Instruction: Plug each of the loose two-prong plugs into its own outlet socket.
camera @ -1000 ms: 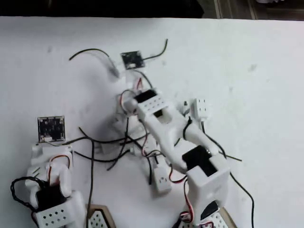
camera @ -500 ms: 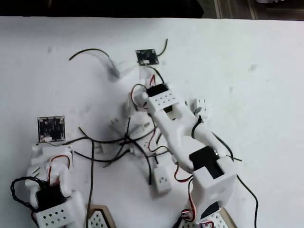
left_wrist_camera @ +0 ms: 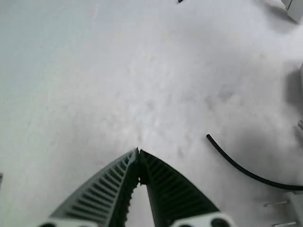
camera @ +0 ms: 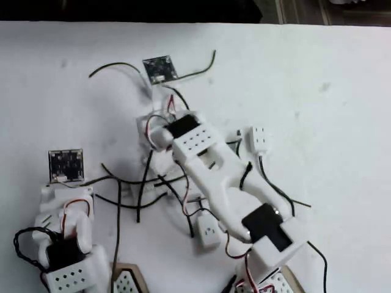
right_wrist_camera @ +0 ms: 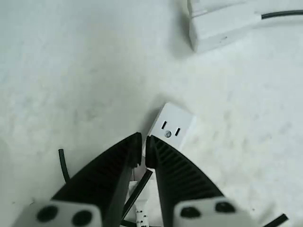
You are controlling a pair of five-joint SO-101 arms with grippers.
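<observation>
Our right hand [right_wrist_camera: 143, 138], stretched from the lower right to the middle of the high view, is closed almost tip to tip. A black cord [right_wrist_camera: 141, 184] shows in the slit behind the tips, and we cannot tell whether it is pinched. The socket [right_wrist_camera: 171, 127] lies on the desk [right_wrist_camera: 71, 56] just beyond those tips, slightly to one side, slots facing up. Our left hand [left_wrist_camera: 138, 151], pressed shut and empty, sits at the lower left, so we judge the right arm nearer.
</observation>
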